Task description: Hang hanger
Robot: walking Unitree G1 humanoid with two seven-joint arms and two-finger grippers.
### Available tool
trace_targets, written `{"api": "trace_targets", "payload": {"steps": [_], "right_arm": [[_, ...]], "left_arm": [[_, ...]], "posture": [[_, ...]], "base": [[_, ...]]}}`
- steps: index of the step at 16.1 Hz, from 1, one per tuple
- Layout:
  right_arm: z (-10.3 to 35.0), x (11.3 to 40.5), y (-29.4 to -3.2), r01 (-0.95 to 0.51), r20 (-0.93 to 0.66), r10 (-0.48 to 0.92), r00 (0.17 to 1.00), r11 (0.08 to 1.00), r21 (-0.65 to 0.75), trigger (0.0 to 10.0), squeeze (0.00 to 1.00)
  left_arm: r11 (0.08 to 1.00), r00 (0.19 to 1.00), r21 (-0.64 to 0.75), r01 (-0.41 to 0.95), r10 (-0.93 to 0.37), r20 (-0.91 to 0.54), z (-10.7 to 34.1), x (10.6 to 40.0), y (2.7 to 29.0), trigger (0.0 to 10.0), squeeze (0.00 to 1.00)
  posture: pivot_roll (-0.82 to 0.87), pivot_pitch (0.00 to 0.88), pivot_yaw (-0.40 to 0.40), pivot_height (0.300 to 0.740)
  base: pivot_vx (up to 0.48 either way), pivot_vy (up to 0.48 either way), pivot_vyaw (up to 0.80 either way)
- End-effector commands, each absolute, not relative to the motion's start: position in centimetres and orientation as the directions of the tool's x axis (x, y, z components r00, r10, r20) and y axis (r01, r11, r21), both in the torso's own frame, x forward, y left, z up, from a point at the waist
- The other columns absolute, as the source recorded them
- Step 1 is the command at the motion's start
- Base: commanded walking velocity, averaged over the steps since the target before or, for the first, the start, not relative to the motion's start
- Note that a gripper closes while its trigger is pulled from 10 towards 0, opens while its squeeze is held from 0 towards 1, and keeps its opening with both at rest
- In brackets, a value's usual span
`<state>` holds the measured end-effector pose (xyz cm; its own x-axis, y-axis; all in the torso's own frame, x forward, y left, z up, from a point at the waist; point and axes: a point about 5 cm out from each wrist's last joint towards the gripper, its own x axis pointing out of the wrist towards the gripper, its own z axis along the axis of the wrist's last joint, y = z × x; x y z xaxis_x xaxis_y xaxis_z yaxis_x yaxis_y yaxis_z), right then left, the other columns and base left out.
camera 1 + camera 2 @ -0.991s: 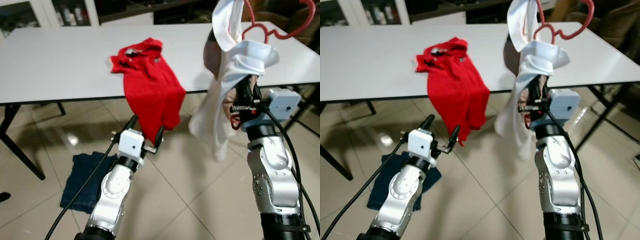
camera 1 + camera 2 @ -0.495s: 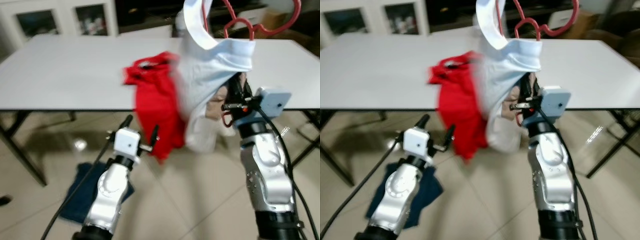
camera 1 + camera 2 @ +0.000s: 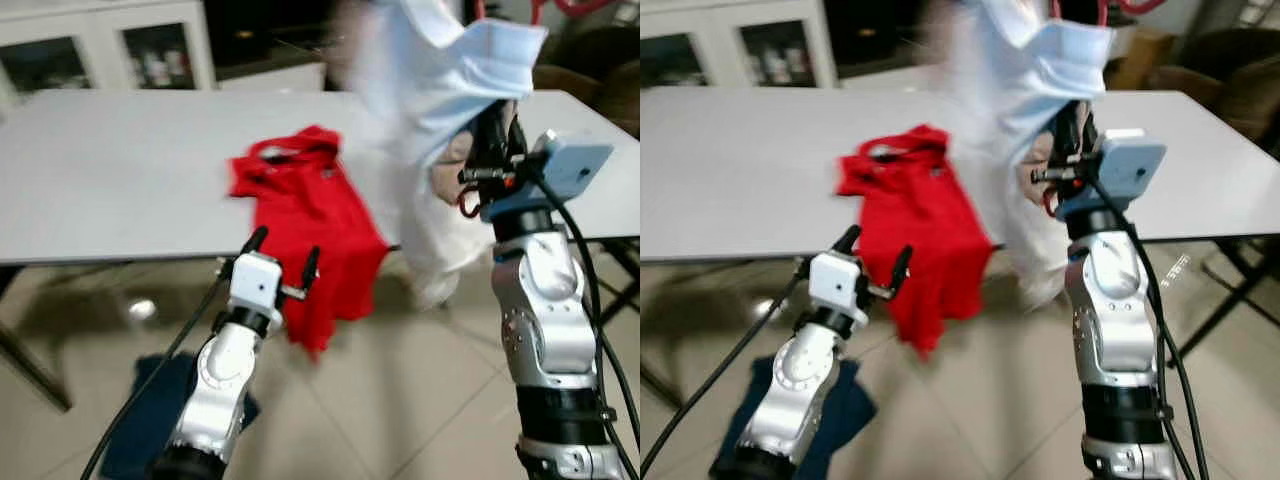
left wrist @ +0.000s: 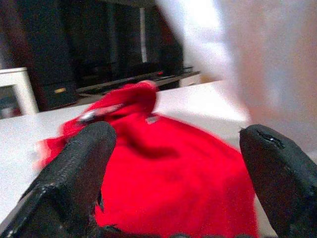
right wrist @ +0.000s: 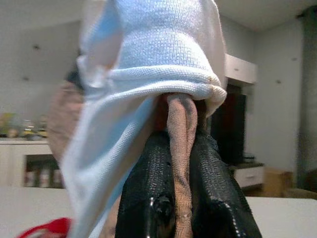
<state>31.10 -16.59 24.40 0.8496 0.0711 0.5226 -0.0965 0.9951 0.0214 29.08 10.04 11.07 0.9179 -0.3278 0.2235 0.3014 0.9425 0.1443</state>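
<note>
My right gripper [image 3: 489, 148] is raised at the right, shut on tan cloth by the lower part of a red hanger [image 3: 1048, 203] whose top loops [image 3: 566, 6] reach the upper edge. A white garment [image 3: 430, 120] hangs from the hanger, draped over the gripper and blurred. In the right wrist view the black fingers [image 5: 148, 191] pinch a pinkish-tan fold of cloth under the white knit cloth [image 5: 163, 44]. My left gripper [image 3: 283, 258] is held low at the centre left, open, facing a red shirt [image 4: 168, 173]. That red shirt [image 3: 310, 215] lies over the table's front edge.
The white table [image 3: 120, 160] spans the view ahead, its legs down both sides. A dark blue garment [image 3: 140, 425] lies on the tiled floor beside my left arm. White glass-door cabinets [image 3: 110, 50] stand behind the table, with dark chairs [image 3: 600, 60] at the right.
The camera has shifted, so the whole scene moved. My right gripper is higher with the hanger, and the white garment still hangs down past the table's front edge.
</note>
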Motion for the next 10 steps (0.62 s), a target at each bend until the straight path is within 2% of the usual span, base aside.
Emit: {"api": "trace_targets", "payload": {"steps": [1,5,8,10], "right_arm": [[24.8,31.2,-17.7,-0.05,0.532,0.036,0.846,0.999,0.012,10.0,0.0],[24.1,31.3,-17.2,-0.066,0.51,0.046,0.859,0.998,0.021,10.0,0.0],[23.8,31.3,-17.2,-0.067,0.501,0.045,0.864,0.997,0.026,10.0,0.0],[23.8,31.3,-17.2,-0.065,0.5,0.043,0.865,0.997,0.028,10.0,0.0]], "left_arm": [[0.934,0.906,0.142,0.327,-0.353,0.234,11.4,29.1,9.1,10.0,0.0],[0.934,0.902,0.144,0.328,-0.355,0.245,11.6,29.1,9.1,10.0,0.0],[0.92,0.844,0.182,0.348,-0.392,0.366,15.2,29.3,8.0,10.0,0.0],[0.917,0.828,0.19,0.351,-0.399,0.395,16.1,29.4,7.7,10.0,0.0]], "posture": [[0.06,0.018,-0.012,0.74],[0.07,0.017,-0.01,0.74],[0.07,0.019,-0.008,0.74],[0.06,0.018,-0.008,0.74]], "base": [[0.48,0.0,0.0],[0.48,0.0,0.0],[0.48,0.0,0.0],[0.48,0.0,0.0]]}}
